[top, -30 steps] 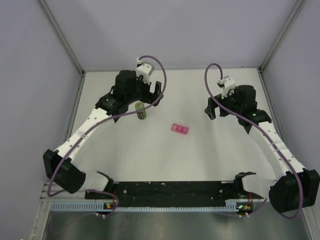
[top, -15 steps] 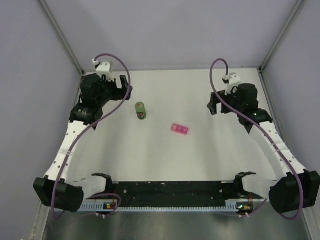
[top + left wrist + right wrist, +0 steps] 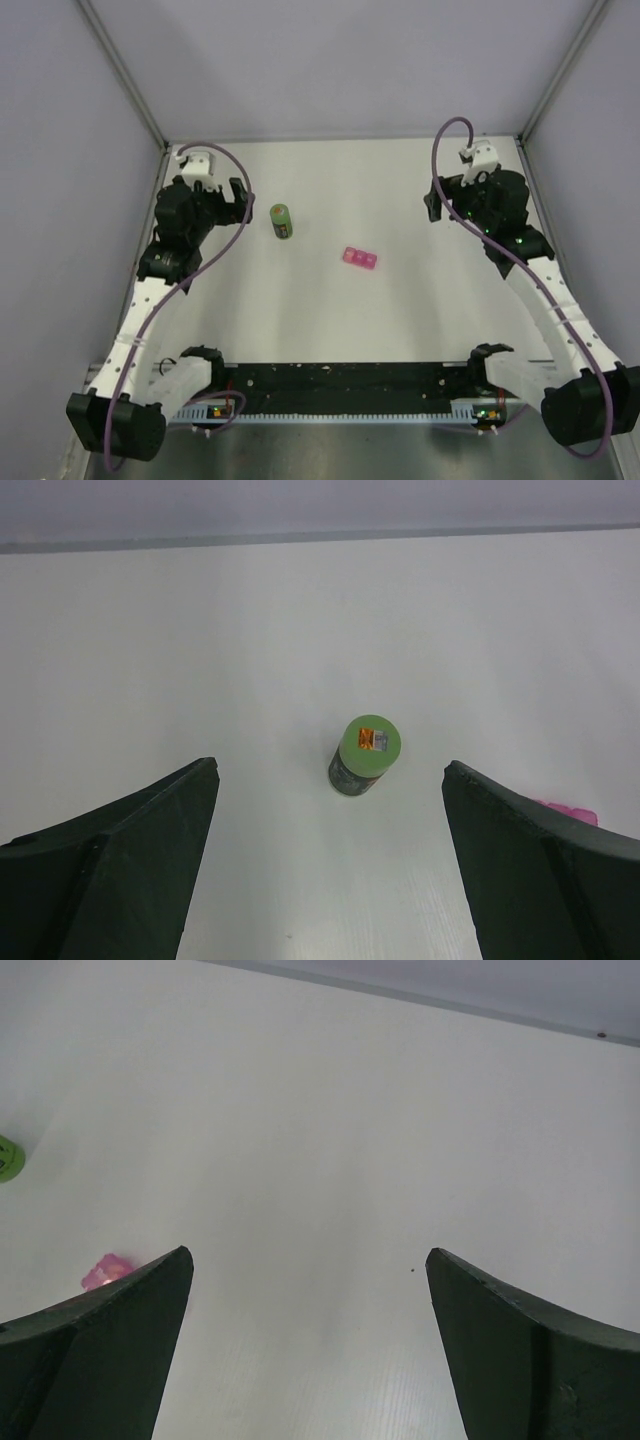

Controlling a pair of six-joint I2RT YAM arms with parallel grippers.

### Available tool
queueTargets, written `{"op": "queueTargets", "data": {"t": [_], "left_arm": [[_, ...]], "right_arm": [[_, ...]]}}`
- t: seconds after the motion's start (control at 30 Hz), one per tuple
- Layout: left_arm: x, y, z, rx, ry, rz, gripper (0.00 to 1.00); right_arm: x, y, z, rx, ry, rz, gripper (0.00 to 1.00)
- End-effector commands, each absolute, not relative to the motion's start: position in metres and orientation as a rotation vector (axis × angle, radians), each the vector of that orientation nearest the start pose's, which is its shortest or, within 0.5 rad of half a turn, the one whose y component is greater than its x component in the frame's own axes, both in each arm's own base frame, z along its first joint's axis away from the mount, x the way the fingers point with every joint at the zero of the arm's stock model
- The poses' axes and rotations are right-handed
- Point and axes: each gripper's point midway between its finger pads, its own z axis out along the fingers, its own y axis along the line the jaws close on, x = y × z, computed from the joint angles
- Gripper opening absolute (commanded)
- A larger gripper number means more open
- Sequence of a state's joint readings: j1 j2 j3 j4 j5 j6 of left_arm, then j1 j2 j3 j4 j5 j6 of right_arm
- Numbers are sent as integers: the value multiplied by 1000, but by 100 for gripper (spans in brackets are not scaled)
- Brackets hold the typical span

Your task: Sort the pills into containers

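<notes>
A green bottle stands upright on the white table, its cap carrying an orange sticker. The containers, a small pink pill box, lie to its right, nearer the middle. My left gripper hovers left of the bottle, open and empty, facing the green bottle. An edge of the pink box peeks past its right finger. My right gripper hangs open and empty at the far right. Its view catches the pink box and a sliver of the bottle. No loose pills show.
Grey walls close the table at the back and on both sides. A black rail with the arm bases runs along the near edge. White table surface lies between the rail and the pink box.
My left arm has swung from beside the bottle to the table's left side. The right gripper drifted slightly right and back. Bottle and pink box stayed put.
</notes>
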State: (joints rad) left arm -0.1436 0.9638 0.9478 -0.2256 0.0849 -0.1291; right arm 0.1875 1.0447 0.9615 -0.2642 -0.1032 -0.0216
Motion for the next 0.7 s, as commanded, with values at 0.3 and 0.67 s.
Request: {"op": "queueTargets", "data": {"t": [0.3,0.67], "left_arm": [[340,-61,317,-6,1649,-278,99],[340,-59,313,-15,1642,-272,99]], "right_arm": [[351,61,271,-233,1804,81,99],[353,61,268,-238,1811,78,99]]}}
